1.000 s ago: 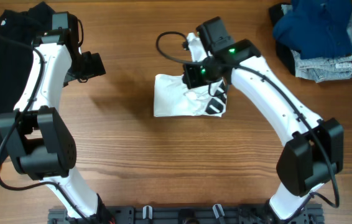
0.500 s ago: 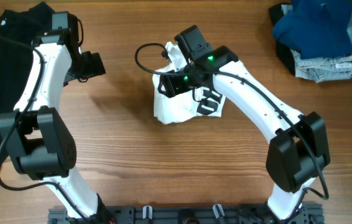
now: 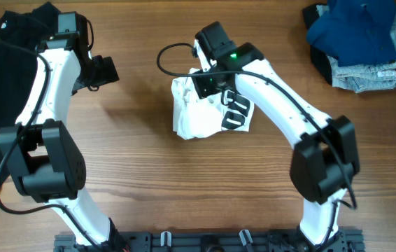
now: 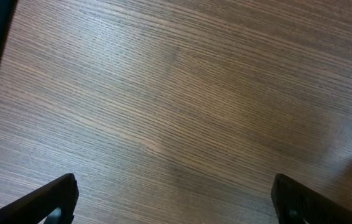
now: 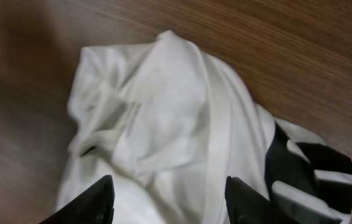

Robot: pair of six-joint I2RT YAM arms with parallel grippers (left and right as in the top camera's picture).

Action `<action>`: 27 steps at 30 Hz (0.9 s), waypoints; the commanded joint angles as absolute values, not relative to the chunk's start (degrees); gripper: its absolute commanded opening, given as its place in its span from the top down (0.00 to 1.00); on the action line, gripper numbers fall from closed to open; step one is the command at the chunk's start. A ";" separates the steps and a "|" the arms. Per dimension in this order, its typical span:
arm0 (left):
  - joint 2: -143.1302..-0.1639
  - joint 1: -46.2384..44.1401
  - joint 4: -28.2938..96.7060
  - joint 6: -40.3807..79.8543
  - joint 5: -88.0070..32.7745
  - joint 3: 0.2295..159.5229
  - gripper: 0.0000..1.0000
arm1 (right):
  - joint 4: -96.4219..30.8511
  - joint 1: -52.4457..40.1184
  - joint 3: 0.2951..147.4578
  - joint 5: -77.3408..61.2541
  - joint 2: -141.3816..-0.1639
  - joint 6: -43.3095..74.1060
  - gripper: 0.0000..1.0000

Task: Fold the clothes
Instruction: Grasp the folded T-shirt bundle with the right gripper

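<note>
The T-shirt [image 3: 194, 119], thin white fabric in a crumpled heap, we see beneath the right gripper [image 5: 166, 194], jaws parted and empty; the left gripper [image 4: 173, 190] is likewise spread wide.

The right arm [image 3: 282, 98] has lowered a little and turned slightly, and its wrist is now over the garment's upper edge. The right fingers [image 5: 95, 202], clamped a second ago, now stand apart above the cloth. The white T-shirt [image 3: 196, 115], earlier a flat rectangle, has bunched into a narrower, rumpled heap. Its black lettering [image 3: 235, 113] shows more fully at 3 o'clock.
</note>
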State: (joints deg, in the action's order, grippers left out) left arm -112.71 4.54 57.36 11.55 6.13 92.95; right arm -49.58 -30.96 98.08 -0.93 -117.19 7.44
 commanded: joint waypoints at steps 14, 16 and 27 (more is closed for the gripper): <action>-113.60 4.67 57.19 12.47 5.63 93.58 0.00 | -46.24 -30.04 97.27 7.40 -119.81 2.96 0.63; -113.60 4.67 57.19 12.47 5.63 93.58 0.01 | -46.02 -30.04 97.25 7.40 -119.81 3.01 0.59; -113.60 4.69 56.97 12.45 5.65 93.58 0.00 | -45.63 -30.04 96.03 5.48 -122.39 2.52 0.56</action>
